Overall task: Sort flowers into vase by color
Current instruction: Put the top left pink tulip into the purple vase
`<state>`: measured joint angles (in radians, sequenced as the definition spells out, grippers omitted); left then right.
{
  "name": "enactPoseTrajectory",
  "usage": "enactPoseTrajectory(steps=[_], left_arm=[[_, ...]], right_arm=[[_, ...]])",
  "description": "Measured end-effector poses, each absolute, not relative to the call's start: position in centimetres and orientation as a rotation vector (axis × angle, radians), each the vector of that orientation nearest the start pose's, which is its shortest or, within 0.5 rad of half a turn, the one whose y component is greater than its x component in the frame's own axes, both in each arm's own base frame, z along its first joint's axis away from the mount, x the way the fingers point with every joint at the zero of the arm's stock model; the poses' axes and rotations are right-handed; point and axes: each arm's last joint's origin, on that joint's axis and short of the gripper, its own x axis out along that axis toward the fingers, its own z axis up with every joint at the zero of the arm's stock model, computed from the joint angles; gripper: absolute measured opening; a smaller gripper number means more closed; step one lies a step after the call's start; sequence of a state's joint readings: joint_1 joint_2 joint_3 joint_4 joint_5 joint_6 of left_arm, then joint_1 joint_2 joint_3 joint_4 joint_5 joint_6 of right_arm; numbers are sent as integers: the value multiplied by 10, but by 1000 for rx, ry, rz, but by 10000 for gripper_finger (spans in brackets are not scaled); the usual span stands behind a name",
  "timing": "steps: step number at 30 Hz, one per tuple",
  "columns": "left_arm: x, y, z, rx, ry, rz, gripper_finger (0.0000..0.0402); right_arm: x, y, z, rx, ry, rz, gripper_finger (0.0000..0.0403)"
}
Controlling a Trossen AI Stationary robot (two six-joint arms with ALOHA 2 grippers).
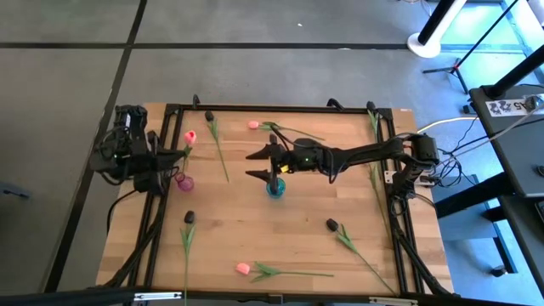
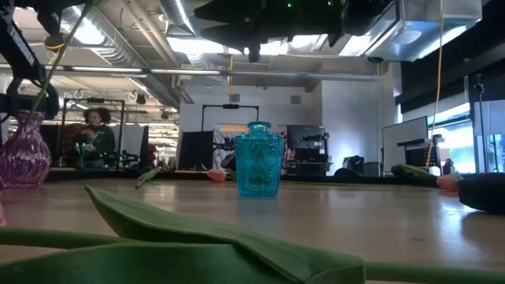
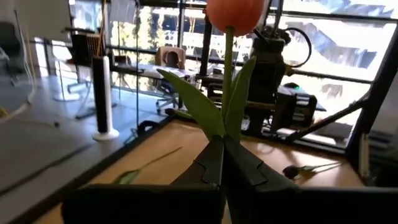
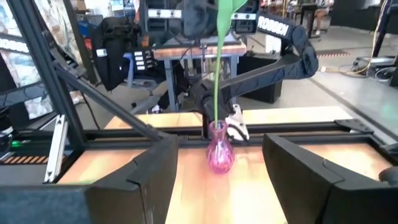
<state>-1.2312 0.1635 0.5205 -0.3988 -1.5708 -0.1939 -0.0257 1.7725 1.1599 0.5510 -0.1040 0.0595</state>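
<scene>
High view, step in hand: the left end effector, at the counter's left edge, is closed on the stem of a pink tulip whose lower stem reaches down to the pink vase; this looks like the placing step.
High view, other arm: the right end effector hovers over the blue vase, fingers parted, holding nothing.
High view, loose flowers: two pink ones and four dark ones lie scattered on the counter, well apart.
Low view: the blue vase stands empty mid-counter; the pink vase has a green stem rising from it; a big leaf blocks the foreground.
Left wrist view: closed fingers pinch the stem below the bud.
Right wrist view: the pink vase with a stem in it shows between the spread fingers.
Next move, judged: let go once the stem sits in the neck.
In the way: nothing nearby.
</scene>
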Motion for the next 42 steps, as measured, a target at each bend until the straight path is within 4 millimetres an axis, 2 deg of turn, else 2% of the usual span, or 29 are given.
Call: enactPoseTrajectory(steps=[4,11,21,27,31,39,42], left_arm=[[39,-24,284,-225,-39,338,0],[41,-30,266,-262,-45,337,0],[42,-31,268,-294,-50,341,0],[41,-29,275,-261,-46,349,0],[41,-28,278,-253,-38,318,1],[41,-29,275,-219,-23,281,51],[42,-31,273,-208,-3,217,72]], right_arm=[[404,-7,262,65,87,79,234],[404,-7,260,68,112,97,234],[403,-6,256,91,155,106,234],[402,-1,255,102,178,303,234],[401,5,254,94,185,332,234],[400,16,249,74,239,379,234],[399,20,246,72,261,389,234]])
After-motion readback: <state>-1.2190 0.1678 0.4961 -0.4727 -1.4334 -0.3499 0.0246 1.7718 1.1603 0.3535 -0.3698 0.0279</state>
